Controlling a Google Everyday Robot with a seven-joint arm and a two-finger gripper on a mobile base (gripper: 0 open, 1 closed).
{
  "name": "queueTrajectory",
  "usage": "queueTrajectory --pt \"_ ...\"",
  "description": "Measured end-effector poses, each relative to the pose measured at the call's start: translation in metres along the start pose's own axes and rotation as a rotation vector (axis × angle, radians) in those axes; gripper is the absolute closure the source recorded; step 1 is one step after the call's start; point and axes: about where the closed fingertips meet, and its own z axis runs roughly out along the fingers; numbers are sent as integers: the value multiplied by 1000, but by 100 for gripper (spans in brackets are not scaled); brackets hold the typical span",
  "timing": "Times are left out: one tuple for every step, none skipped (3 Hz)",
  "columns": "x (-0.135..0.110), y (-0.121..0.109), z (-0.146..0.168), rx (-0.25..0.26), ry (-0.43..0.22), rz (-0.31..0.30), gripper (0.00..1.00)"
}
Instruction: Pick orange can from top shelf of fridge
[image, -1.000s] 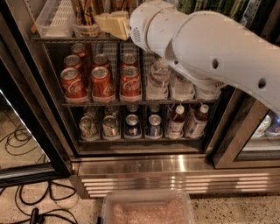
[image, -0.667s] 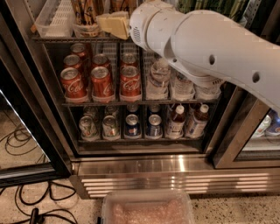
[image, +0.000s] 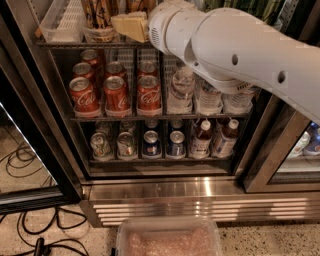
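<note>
Racks of thin grey wire fill the large dark-framed display fridge (image: 165, 190), and on its top shelf (image: 65, 45) the tall slim orange-tan can with dark streaky markings (image: 100, 12) stands upright in a translucent white slotted plastic bin (image: 100, 35). The blocky tan end effector (image: 131, 25) on the thick white robot arm (image: 240, 50) sits at that same shelf, just beside the can on its right in the picture and level with its lower half. Whether it is wide, narrow or gripping anything cannot be told. Short red cola cans (image: 117, 92) stand on the rack below.
</note>
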Motion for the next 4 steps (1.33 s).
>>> queueTrajectory --pt "-3 -5 8 8 -6 -2 41" --pt "-3 -5 8 8 -6 -2 64" --pt "-3 -5 8 8 -6 -2 88" --pt "-3 -5 8 8 -6 -2 100"
